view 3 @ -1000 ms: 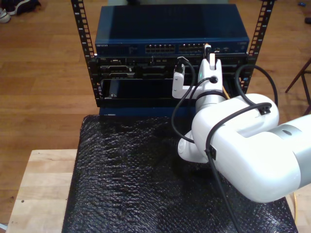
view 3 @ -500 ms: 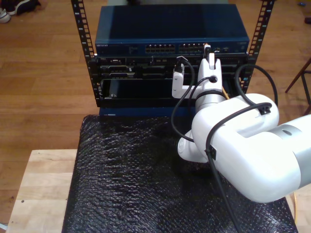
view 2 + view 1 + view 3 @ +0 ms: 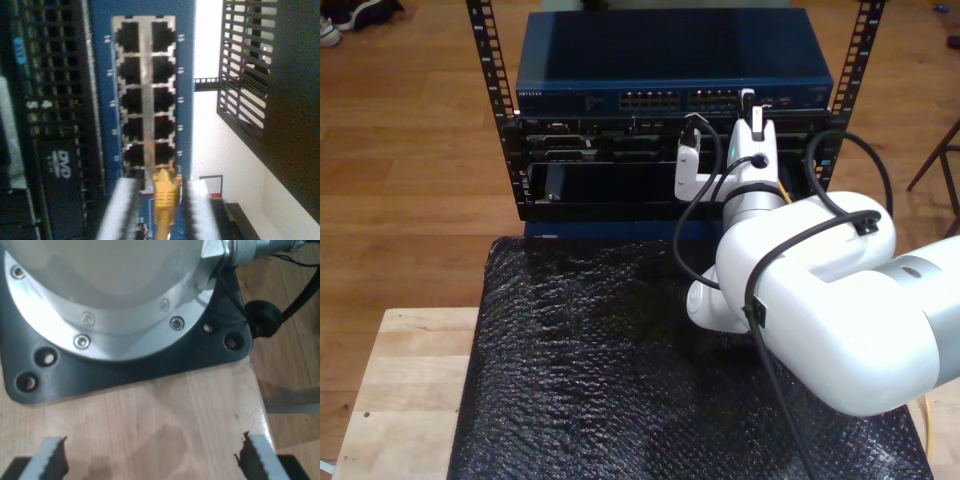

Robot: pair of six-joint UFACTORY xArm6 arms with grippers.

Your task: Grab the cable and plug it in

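**Plug in the port, seemingly seated**

Wooden flooring is surrounding a rack (image 3: 490,110) that is carrying a blue switch (image 3: 670,60). My second gripper (image 3: 152,212) is letting go of the cable (image 3: 165,200), its plug sitting in the port block (image 3: 145,95) at one socket. Grabbing and pushing home look done; backing away seems left (seating is hard to judge). My first gripper (image 3: 150,460) is hanging spread wide, holding nothing, over a wooden table (image 3: 165,415)

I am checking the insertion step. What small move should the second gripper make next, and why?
Probably opening further and backing straight away from the blue switch. My second gripper is letting go of the cable with its plug in the last port of the row, apparently fully seated.
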